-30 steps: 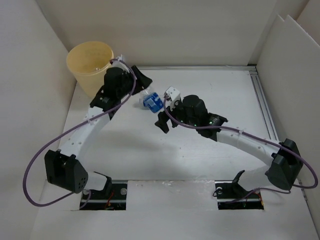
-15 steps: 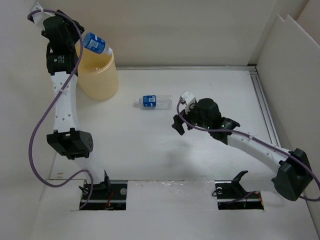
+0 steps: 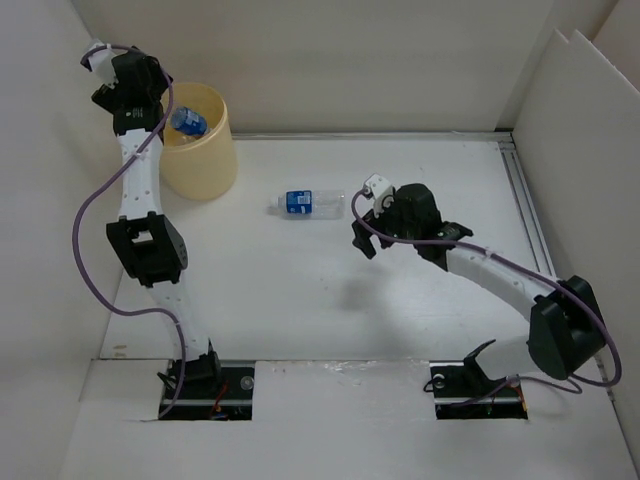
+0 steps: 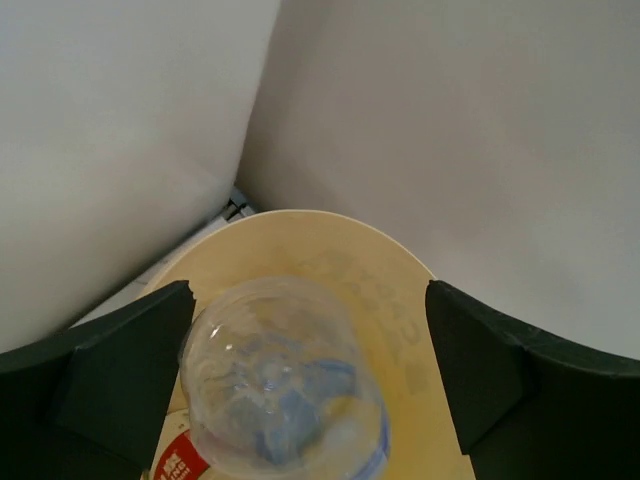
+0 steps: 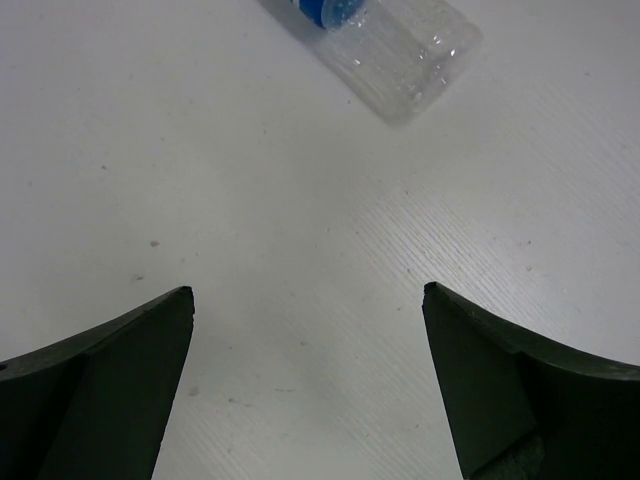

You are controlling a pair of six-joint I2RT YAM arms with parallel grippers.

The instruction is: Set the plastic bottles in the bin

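L claw (image 4: 308, 300) spread wide over bin (image 4: 330, 250) so bottle (image 4: 285, 400) drops in (looks freed); R claw (image 5: 305, 300) open too, spare bottle (image 5: 395, 45) at 1 o'clock.

No legible text anywhere.

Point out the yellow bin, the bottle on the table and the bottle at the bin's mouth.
yellow bin (image 3: 210, 165): top external view, on its outer wall.
bottle on the table (image 3: 310, 204): top external view, on the middle of its body.
bottle at the bin's mouth (image 4: 285, 392): left wrist view, on its clear base.
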